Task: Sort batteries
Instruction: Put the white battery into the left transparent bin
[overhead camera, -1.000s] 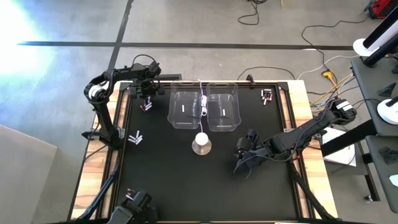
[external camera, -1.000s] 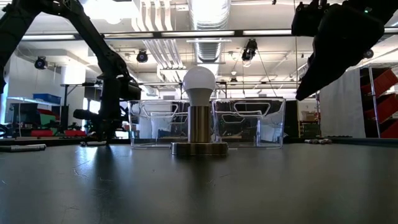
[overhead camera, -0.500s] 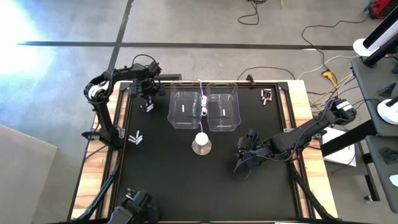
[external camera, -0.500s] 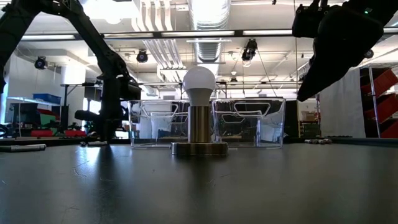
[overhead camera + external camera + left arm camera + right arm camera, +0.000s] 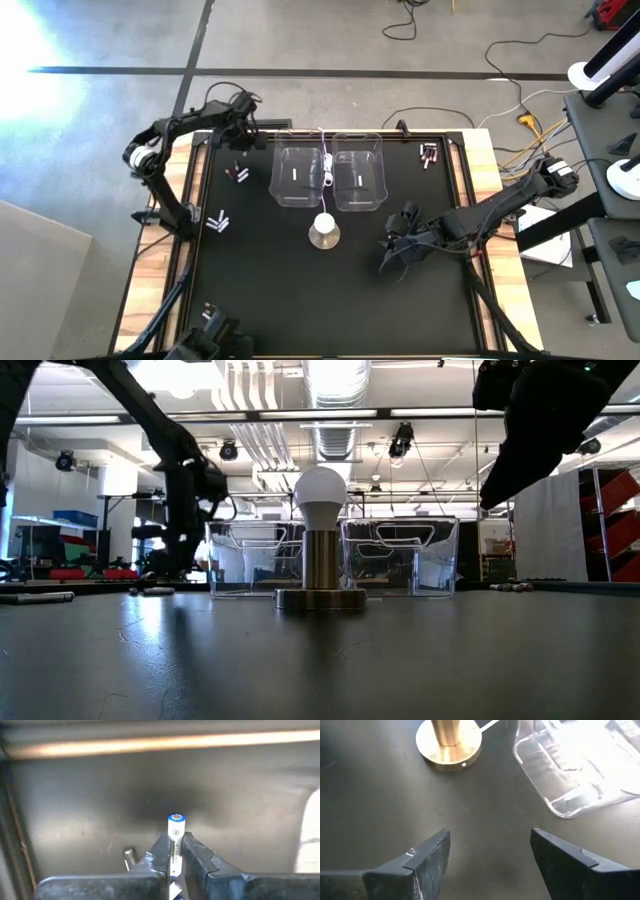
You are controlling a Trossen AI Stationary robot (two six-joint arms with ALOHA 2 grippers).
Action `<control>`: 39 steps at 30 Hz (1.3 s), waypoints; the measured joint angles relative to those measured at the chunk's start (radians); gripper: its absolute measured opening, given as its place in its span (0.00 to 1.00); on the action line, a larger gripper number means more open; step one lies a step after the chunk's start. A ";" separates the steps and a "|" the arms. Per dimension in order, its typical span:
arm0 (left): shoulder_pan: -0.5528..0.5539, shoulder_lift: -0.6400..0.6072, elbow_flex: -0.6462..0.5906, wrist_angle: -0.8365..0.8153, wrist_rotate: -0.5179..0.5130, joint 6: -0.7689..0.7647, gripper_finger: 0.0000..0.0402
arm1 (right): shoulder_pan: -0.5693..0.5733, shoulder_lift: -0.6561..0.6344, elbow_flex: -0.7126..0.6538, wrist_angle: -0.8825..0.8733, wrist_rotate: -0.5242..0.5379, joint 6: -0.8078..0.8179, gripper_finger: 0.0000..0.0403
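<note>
While your left gripper (image 5: 174,851) in the upper left clenched a silvery-white battery (image 5: 176,831), your right gripper (image 5: 490,851) hovered with jaws released at lower right.

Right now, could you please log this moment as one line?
left pincer: shut on white battery, lifted | right pincer: open, empty, hovering mid-table

White battery (image 5: 175,840) with a small circled mark near its top, its finer print unreadable
</note>
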 joint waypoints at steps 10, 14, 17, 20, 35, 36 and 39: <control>-0.199 -0.298 -0.027 0.088 0.020 0.136 0.02 | -0.100 -0.019 0.000 0.005 -0.010 -0.026 0.64; -0.318 -0.354 -0.027 0.172 0.036 0.152 0.02 | -0.162 -0.019 0.000 0.007 -0.010 -0.033 0.66; -0.404 -0.350 -0.027 0.256 0.037 0.152 0.02 | -0.204 -0.018 0.000 0.008 -0.010 -0.046 0.67; -0.469 -0.302 -0.026 0.322 0.046 0.152 0.02 | -0.237 -0.018 0.000 0.007 -0.010 -0.057 0.67; -0.509 -0.026 0.122 0.260 0.042 0.198 0.02 | -0.250 -0.019 0.035 -0.088 -0.026 -0.080 0.64; -0.509 -0.014 0.142 0.227 0.041 0.210 0.02 | -0.250 -0.019 0.035 -0.095 -0.038 -0.080 0.65; -0.509 0.027 0.177 0.137 0.022 0.239 0.02 | -0.250 -0.019 0.034 -0.107 -0.046 -0.071 0.66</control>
